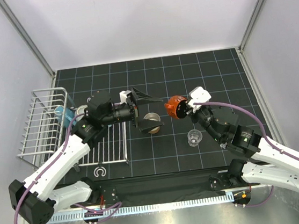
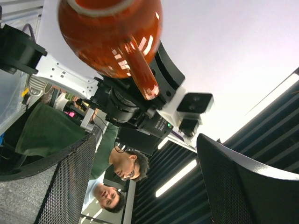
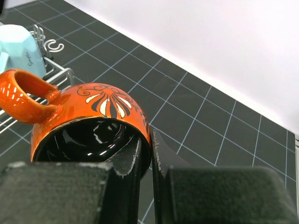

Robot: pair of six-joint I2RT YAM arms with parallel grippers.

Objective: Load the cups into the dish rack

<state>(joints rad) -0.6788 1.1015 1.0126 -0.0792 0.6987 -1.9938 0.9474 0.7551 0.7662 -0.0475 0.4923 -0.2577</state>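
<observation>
Right claw (image 1: 186, 108) is pinching the orange mug (image 1: 175, 107) by the rim: in the right wrist view one finger sits inside the black interior and the other outside the wall. The mug is tipped on its side with the mouth toward the right claw. It sits mid-frame in the top view, raised off the table (image 1: 215, 72), and its handle sticks out to the left in the right wrist view.

Left claw (image 1: 158, 112) is spread wide, just left of the mug in the top view, and its open gap faces the mug. The left wrist view shows the two mesh-textured fingers (image 2: 60, 186) far apart at the bottom corners, with the mug at the top of the frame. They are not touching it.

Steel cup (image 1: 151, 117) stands on the table, overlapped by the left claw in the top view. There is no contact.

Clear cup (image 1: 194, 137) stands upright on the table, lower right of centre, near the right arm and apart from the other cups.

Dish rack (image 1: 36, 111) is at the left edge of the top view. A mint cup (image 1: 60, 114) sits in its raised basket part. The flat slatted part reaches toward frame centre under the left arm.
</observation>
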